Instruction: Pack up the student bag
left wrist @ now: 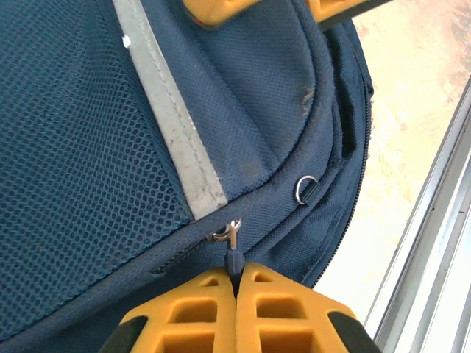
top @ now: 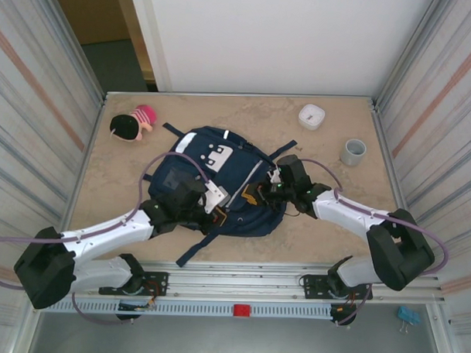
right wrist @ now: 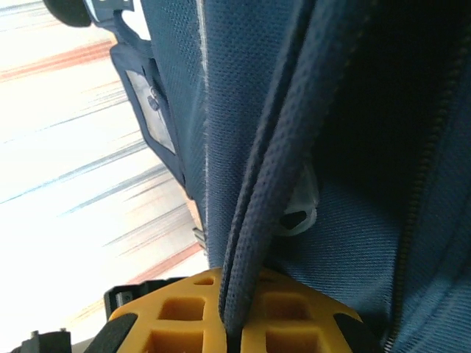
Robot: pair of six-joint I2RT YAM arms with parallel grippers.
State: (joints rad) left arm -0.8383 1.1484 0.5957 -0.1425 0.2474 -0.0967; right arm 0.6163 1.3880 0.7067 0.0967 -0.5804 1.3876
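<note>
The student bag [top: 220, 180], a navy blue backpack with white patches, lies flat in the middle of the table. My left gripper [top: 210, 199] rests on its near left part. In the left wrist view that gripper [left wrist: 235, 278] is shut on a small dark zipper pull [left wrist: 234, 256] hanging from a metal ring, below a grey-white stripe [left wrist: 173, 125]. My right gripper [top: 260, 194] is at the bag's right side. In the right wrist view it [right wrist: 237, 288] is shut on the navy fabric edge of the bag's opening, which runs up between the yellow fingers [right wrist: 176, 309].
A pink and black soft item [top: 133, 124] lies at the back left. At the back right stand a white small container [top: 311, 116] and a grey cup [top: 352, 152]. Metal walls enclose the table, and a rail [top: 240, 277] runs along the near edge.
</note>
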